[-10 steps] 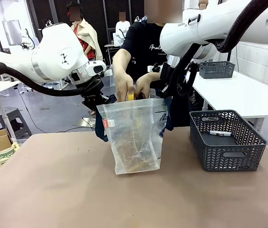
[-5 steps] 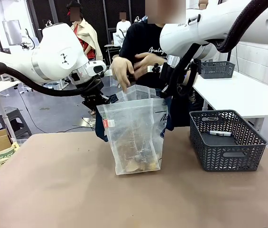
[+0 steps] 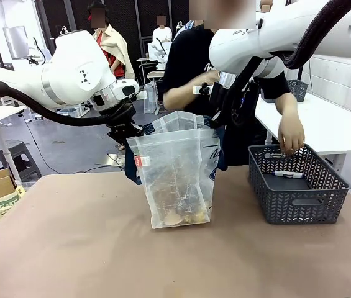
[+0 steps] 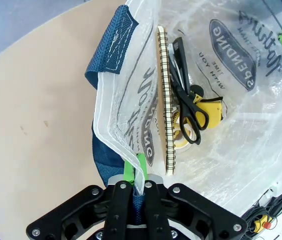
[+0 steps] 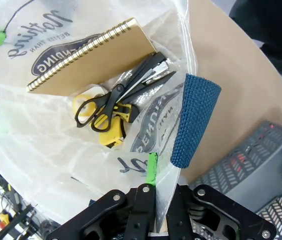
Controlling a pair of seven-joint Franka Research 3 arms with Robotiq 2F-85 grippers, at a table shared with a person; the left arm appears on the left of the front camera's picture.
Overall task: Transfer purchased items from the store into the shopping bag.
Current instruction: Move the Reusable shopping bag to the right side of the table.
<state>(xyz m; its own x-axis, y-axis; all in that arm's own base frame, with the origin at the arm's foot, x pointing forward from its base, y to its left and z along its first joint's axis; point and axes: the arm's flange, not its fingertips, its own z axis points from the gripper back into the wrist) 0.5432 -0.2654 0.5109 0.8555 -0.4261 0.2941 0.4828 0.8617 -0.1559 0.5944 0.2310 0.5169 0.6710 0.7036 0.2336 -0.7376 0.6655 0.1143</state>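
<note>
Shopping bag (image 3: 175,174): translucent whitish plastic with navy script and a small red label (image 3: 140,161), is standing upright on the brown table (image 3: 69,248) near its middle, with its mouth being held open. Left pincer (image 4: 135,172): jaws are pressing together on the bag's rim, the plastic showing between the green pads just beside a navy handle (image 4: 113,47). Right pincer (image 5: 153,175): jaws are likewise clamping the opposite rim, with the other navy handle (image 5: 193,120) hanging alongside. Purchased items (image 3: 181,214): these are lying at the bottom of the bag. They include a tan spiral notebook (image 4: 166,100) standing on edge, black-handled scissors (image 4: 188,107) resting against it, a yellow-and-black item (image 4: 211,110) that I cannot identify, and a pale yellowish roll (image 4: 180,135) partly hidden beneath the scissors. Dark grey lattice basket (image 3: 299,205): it is sitting on the table to the right of the bag, apart from it, with a white marker (image 3: 288,174) lying inside. Person: standing at the far side and reaching one hand (image 3: 291,138) down over the basket's rear rim, while the other hand (image 3: 209,77) is behind the right gripper's wrist.
</note>
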